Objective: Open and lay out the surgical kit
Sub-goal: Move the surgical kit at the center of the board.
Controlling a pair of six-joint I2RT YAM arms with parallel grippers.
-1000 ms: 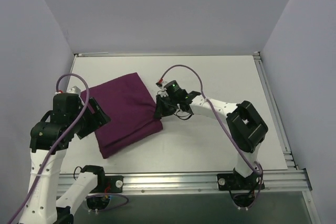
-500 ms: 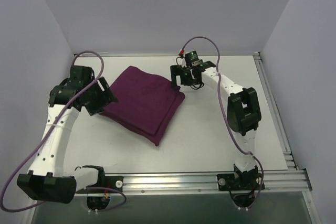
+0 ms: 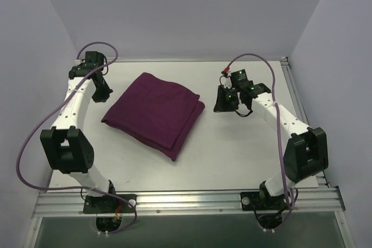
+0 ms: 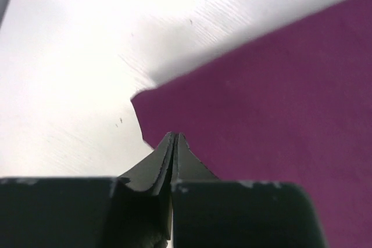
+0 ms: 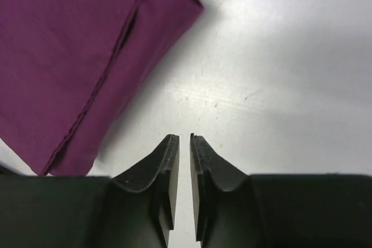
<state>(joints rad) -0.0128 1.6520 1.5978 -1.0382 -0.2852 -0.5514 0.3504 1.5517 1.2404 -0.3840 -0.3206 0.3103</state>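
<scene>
My left gripper point(image 4: 173, 137) fingers together, empty | purple wrap point(image 4: 261, 114) corner just ahead | my right gripper point(image 5: 184, 139) slightly apart, wrap ahead-left

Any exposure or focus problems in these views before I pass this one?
Left wrist: the table is blown out to near white, and the purple cloth looks soft. Right wrist: sharper, the cloth's fold edges are readable, with soft shade on the table. Top external: even light, no glare.

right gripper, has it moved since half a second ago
Yes: the right gripper has backed off the purple cloth wrap's corner, toward the table's right rail.
</scene>
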